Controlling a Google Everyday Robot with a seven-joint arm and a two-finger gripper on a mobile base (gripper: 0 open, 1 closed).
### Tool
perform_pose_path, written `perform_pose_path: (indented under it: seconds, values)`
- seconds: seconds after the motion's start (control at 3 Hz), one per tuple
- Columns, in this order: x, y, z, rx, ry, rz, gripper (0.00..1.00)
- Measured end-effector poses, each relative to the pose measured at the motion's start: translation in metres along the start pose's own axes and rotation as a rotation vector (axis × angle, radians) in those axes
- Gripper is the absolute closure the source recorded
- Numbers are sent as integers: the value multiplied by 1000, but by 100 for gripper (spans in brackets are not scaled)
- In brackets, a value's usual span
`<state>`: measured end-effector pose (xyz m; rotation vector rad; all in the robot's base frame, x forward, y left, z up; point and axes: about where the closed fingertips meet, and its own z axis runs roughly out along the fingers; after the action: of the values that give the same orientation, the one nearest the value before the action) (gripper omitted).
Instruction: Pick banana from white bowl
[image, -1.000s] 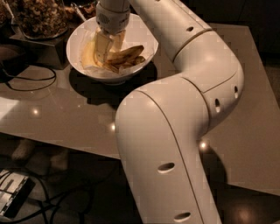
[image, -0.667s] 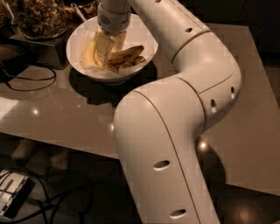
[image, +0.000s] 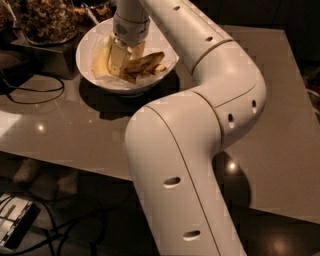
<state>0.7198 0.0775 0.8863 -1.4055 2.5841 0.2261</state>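
Observation:
The white bowl (image: 89, 46) stands on the table's far left part. The banana (image: 146, 63) lies inside it, yellow, along the left side of the bowl, with separate brown pieces to its right. My gripper (image: 121, 59) reaches straight down into the bowl from above and sits between the banana and the brown pieces. My arm bends over the table and fills the middle of the view.
A clear glass jar of brown nuts (image: 46, 19) stands on a dark tray just left of the bowl. A black cable (image: 31, 93) loops on the tabletop (image: 280, 125) at the left. A device (image: 15, 226) lies on the floor below the table's front edge.

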Motion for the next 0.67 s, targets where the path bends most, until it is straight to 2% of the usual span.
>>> perform_pose_path:
  seconds: [0.33,0.67]
  values:
    - [1,-2,6,7,12,-8,56]
    - [1,-2,6,7,12,-8,79]
